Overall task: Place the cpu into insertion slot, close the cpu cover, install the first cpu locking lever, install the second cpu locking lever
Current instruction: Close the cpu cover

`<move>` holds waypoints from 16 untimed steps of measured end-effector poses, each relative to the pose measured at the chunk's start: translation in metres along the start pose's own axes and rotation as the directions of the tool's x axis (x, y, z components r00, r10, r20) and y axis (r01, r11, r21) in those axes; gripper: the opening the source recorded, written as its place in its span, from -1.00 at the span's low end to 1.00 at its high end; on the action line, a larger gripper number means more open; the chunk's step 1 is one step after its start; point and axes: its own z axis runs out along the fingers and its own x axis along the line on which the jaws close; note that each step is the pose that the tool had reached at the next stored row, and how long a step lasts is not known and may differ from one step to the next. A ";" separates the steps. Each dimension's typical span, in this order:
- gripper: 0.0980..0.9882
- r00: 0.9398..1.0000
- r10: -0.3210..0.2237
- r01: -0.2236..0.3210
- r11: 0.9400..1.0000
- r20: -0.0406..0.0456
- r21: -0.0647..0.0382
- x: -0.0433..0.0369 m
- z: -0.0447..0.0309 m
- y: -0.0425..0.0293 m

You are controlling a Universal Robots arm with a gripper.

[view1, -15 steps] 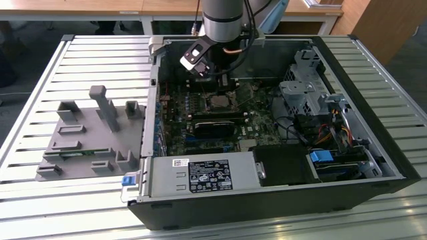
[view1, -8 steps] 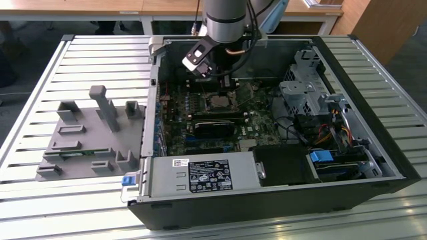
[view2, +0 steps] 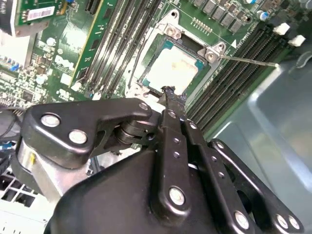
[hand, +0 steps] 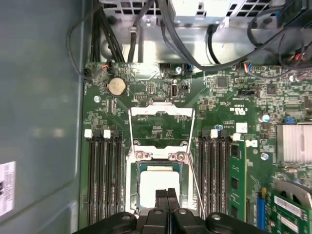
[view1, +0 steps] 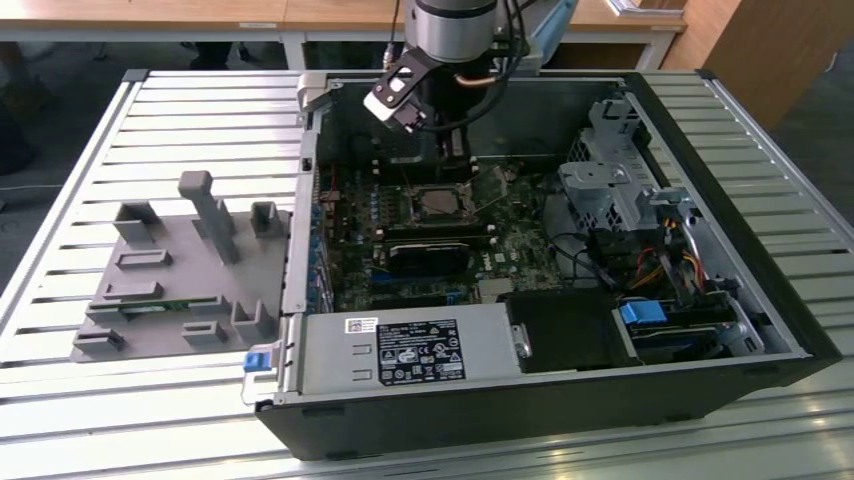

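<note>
In both wrist views the cpu (hand: 157,183) (view2: 175,68), a pale square chip, lies flat in the insertion slot (hand: 132,195) (view2: 156,48) on the green motherboard. The cpu cover (hand: 161,111), a thin metal frame, stands swung open off the socket, with green board showing through its window. A thin locking lever (hand: 196,183) (view2: 248,60) sticks out loose beside the socket. My gripper (hand: 167,196) (view2: 168,91) is shut with nothing in it, its tips just over the chip's near edge. In the exterior view the gripper (view1: 447,165) hangs inside the case above the socket (view1: 434,203).
Memory slots (hand: 101,175) (hand: 214,175) flank the socket. The open black case (view1: 747,380) lies on a slatted table (view1: 134,420), with a power supply (view1: 400,352) at the front and a drive cage and cables (view1: 614,195) on the exterior view's right. A grey fixture (view1: 187,270) sits outside on its left.
</note>
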 end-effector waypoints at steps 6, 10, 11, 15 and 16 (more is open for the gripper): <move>-0.98 1.000 -0.006 0.007 1.000 -0.017 0.025 0.0001 0.0005 0.0113; -0.98 0.999 -0.011 0.012 0.999 -0.041 0.032 0.0002 0.0008 0.0145; -0.98 0.999 -0.013 0.015 0.999 -0.041 0.032 0.0002 0.0009 0.0152; -0.98 0.999 -0.030 0.032 0.999 -0.042 0.032 0.0001 0.0012 0.0181; -0.98 0.999 -0.032 0.033 0.999 -0.042 0.032 0.0001 0.0013 0.0194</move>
